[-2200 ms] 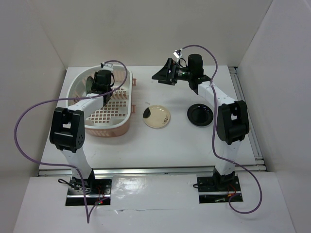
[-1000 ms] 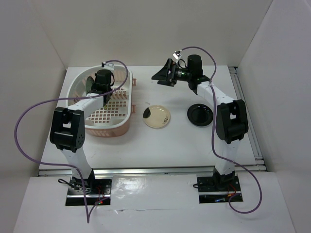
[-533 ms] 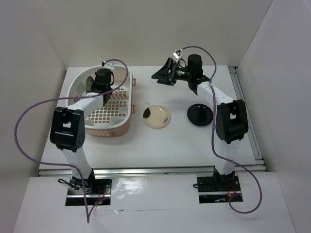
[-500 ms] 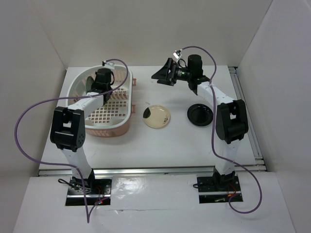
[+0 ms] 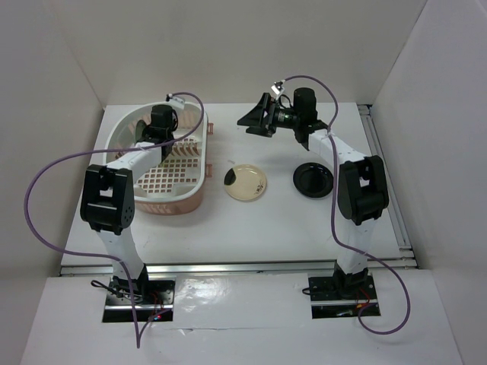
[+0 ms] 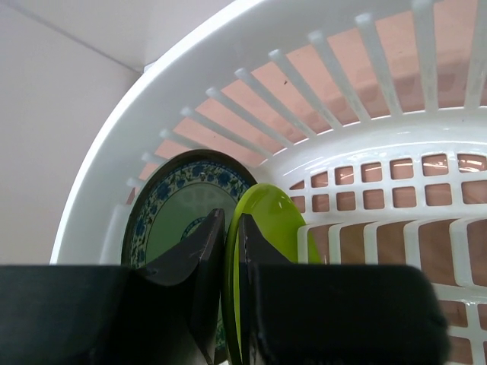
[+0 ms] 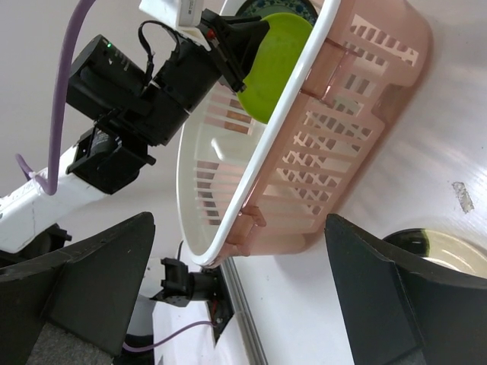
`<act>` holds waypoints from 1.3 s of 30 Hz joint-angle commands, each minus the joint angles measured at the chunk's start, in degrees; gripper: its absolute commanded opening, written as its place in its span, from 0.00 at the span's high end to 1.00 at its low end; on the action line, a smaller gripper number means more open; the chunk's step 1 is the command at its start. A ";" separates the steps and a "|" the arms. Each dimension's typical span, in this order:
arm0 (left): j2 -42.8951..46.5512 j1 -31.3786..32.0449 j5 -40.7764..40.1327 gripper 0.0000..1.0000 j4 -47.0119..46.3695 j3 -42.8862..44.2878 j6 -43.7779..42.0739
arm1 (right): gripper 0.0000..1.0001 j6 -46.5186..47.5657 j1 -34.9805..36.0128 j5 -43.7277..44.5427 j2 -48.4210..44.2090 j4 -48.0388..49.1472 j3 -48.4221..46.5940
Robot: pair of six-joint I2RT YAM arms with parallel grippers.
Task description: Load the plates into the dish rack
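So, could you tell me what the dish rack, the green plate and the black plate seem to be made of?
The dish rack looks like moulded plastic: pink shell, white slotted insert, faint sheen. The green plate is probably plastic or melamine: even colour, thin rim, soft shine. The black plate is glossy; ceramic or plastic, I cannot tell.

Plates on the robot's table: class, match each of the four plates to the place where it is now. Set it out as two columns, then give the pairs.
Column one:
1 lime green plate
2 blue-patterned plate
3 cream plate
4 black plate

Column two:
A flat on the table, farthest from the dish rack
B upright, nearest the rack's curved end wall
C flat on the table, between rack and black plate
D upright in the rack, gripped by the left pincer

Pairs: 1-D, 2-B, 3-C, 4-A
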State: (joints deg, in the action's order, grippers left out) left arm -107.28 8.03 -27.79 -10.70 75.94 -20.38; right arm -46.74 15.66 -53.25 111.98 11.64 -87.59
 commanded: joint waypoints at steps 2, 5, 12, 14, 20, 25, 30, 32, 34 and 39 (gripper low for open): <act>0.41 -0.21 4.06 1.00 -2.57 -1.85 -1.24 | 0.00 -0.72 0.51 -0.80 -0.28 4.18 0.40; 0.41 -0.74 5.46 1.00 -2.57 -1.85 -1.85 | 0.00 -1.25 1.04 -1.33 0.25 4.70 0.40; -0.91 -0.74 5.99 1.00 -0.64 0.17 -1.77 | 0.00 -1.25 1.04 -1.33 0.25 5.24 1.55; -0.91 -0.74 6.69 1.00 -0.11 0.17 -1.77 | 0.00 -1.77 1.04 -1.33 0.25 5.24 1.55; -0.29 -3.63 11.34 1.00 3.57 2.00 1.82 | 0.00 -2.30 1.57 -1.33 0.25 6.37 2.07; -0.29 -6.53 15.83 1.00 6.83 4.91 4.82 | 0.00 -2.30 1.57 -1.33 0.25 6.38 2.60; -0.82 -6.54 18.03 1.00 7.36 5.44 5.96 | 0.00 -2.30 1.57 -1.33 0.25 6.38 2.60; -1.34 -6.54 18.56 1.00 7.88 5.44 5.97 | 0.00 -2.30 1.57 -1.85 0.78 6.91 2.07; -1.35 -6.54 18.56 1.00 7.89 4.92 5.97 | 0.00 -2.30 1.57 -1.85 0.78 6.91 2.07; -1.35 -6.54 19.09 1.00 7.36 3.78 5.18 | 0.00 -3.36 1.57 -1.85 0.78 7.96 2.07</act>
State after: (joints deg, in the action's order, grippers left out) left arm -107.28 1.26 -11.86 -4.03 80.03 -16.53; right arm -49.32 16.64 -54.24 112.79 15.46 -85.14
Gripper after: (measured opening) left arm 0.232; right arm 0.999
